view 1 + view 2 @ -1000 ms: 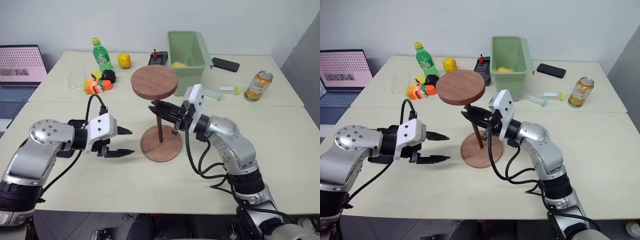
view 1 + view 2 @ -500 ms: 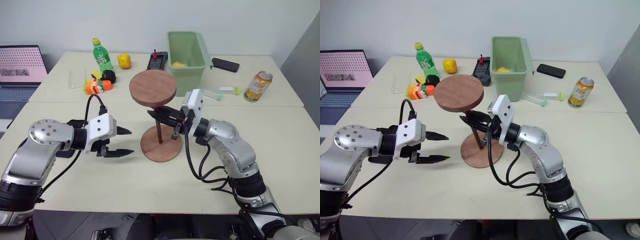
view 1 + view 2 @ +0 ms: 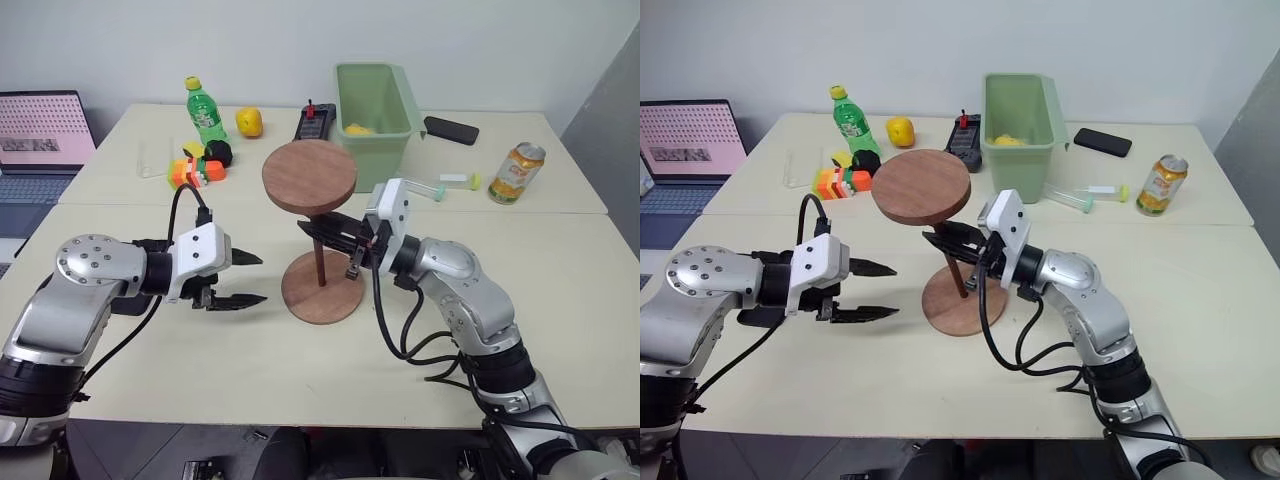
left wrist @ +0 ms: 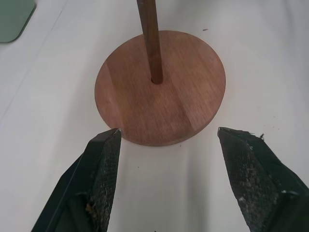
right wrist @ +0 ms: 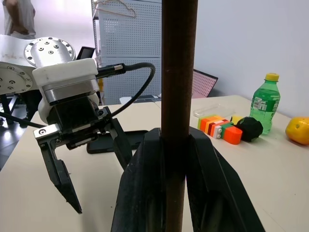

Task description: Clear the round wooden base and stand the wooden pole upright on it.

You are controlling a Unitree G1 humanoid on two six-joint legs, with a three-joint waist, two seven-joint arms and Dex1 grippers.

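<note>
Pole [image 3: 320,255] stands upright with its lower end in the centre hole of the base [image 3: 322,287], disc end up, top disc roughly level above the base. Base lies flat on the table [image 3: 300,370], near the middle of the front half

Right gripper [image 3: 322,231] is clamped on the pole partway up, fingers pinched onto the rod from the right side (right wrist view shows the rod seated between both black fingers, no gap). Arm reaches in across the table from the right

Left gripper [image 3: 248,280] hovers just left of the base, fingers spread wide, grasping nothing. Left wrist view: both fingertips [image 4: 104,159] sit either side of the near edge of the base, apart from it, not touching wood

Back of table: green bin [image 3: 374,105] behind the pole, something yellow inside. Green bottle [image 3: 204,110], yellow fruit [image 3: 249,121], coloured blocks [image 3: 193,170] and a black ball [image 3: 216,152] at back left. Black device [image 3: 314,119] left of the bin, phone [image 3: 451,129] right of it. Can [image 3: 516,172] at far right, small tube [image 3: 440,187] between bin and can. Laptop [image 3: 40,135] open on the far left, off the main table
</note>
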